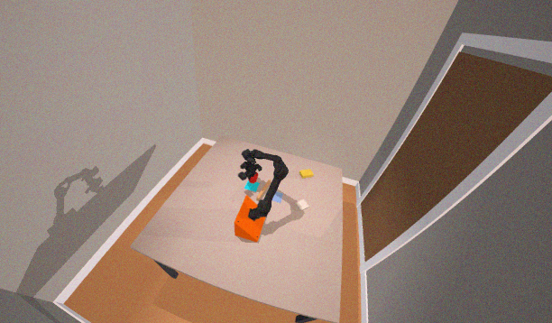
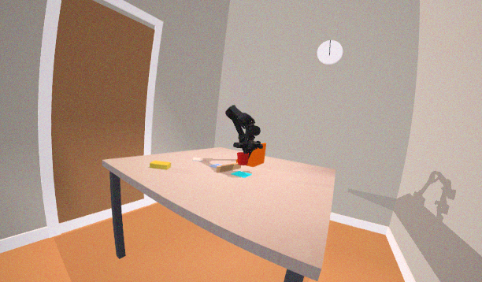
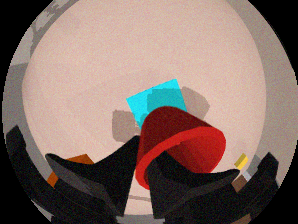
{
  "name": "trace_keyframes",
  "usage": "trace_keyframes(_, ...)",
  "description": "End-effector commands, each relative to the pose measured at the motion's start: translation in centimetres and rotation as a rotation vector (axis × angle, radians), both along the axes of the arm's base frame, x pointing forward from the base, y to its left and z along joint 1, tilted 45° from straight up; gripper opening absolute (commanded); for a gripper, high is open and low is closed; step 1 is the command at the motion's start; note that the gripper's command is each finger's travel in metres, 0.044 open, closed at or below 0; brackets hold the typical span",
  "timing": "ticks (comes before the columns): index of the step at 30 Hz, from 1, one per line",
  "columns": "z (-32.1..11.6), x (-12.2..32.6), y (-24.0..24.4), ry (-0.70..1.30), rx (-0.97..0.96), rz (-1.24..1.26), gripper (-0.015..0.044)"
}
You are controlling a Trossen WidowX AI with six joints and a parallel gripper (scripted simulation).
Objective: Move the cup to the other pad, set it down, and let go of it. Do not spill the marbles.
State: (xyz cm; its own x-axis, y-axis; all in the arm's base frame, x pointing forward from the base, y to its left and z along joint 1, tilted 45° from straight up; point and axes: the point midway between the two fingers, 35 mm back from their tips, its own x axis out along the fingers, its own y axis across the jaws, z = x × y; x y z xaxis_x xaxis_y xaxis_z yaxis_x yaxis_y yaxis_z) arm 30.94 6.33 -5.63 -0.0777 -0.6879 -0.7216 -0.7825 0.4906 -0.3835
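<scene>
The red cup [image 1: 253, 179] [image 2: 242, 158] [image 3: 167, 122] hangs in the air, roughly upright in the top and exterior views. My gripper [image 2: 247, 152] [image 3: 143, 139] is shut on the cup's wall, with one finger inside the rim. The cyan pad [image 1: 251, 186] [image 2: 242, 174] [image 3: 136, 103] lies on the table below the cup; the cup partly covers it in the wrist view, and a shadow falls across it. The blue pad [image 1: 278, 198] [image 2: 216, 165] lies beyond the wooden bar, partly hidden by the arm. The marbles cannot be made out.
The wooden bar [image 2: 228, 168] stands between the two pads. An orange wedge-shaped block [image 1: 245, 223] [image 2: 258, 155] [image 3: 80, 159] is by the arm's base. A yellow block [image 1: 307, 173] [image 2: 160, 165] [image 3: 241, 161] and a small white block [image 1: 302, 205] [image 2: 197, 159] lie farther off.
</scene>
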Motion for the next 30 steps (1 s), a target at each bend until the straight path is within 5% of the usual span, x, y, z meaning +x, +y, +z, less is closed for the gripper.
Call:
trace_keyframes(1,-0.6,-0.1,-0.5,0.008,-0.004,0.002,0.0000)
trace_keyframes(30,-4.3,-0.6,-4.0,0.008,-0.007,0.002,0.0000)
